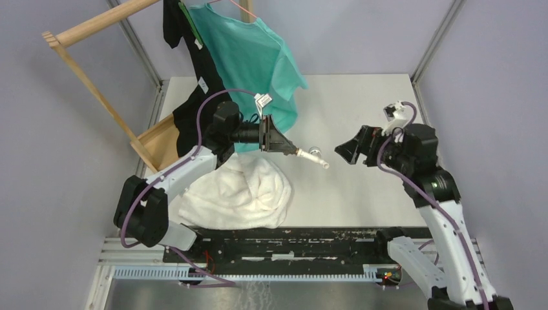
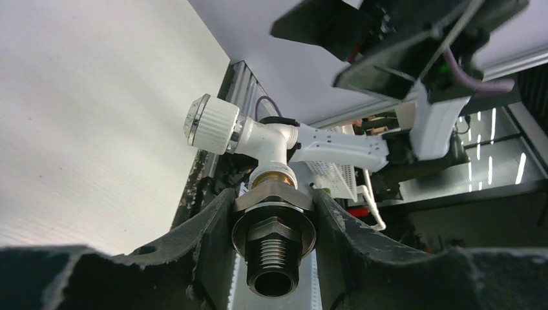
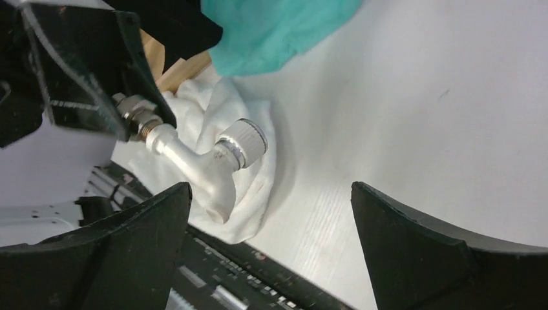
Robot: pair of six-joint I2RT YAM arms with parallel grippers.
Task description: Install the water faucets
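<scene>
The left claw [image 2: 273,226] is clamped on the silver threaded fitting [image 2: 273,248], its fingers pressing the collar from both sides. The white faucet [image 1: 313,156] sticks out of that fitting and hangs in the air above the surface [image 1: 362,110], between the two arms and just past the edge of the white towel [image 1: 239,190]. The right claw [image 1: 342,152] stands wide apart, holds nothing, and faces the spout tip from near by without touching it.

The main risk probably lies in the single grip. The fitting is hexagonal, threaded metal, but a turn or push from the right claw could spin it between the fingers or lever it out. The long spout would multiply any sideways shove.

A band of brass thread shows between the white body and the fitting. The joint may therefore not be fully seated. A twist applied off-axis could cross the thread or loosen it.

If the right claw closes on the tapered spout tip and not on the knob or body, it will likely slide off.

A dropped faucet could roll on the bare surface. The teal shirt [image 1: 252,58] hanging close behind the left wrist might snag if that arm swings back.
</scene>
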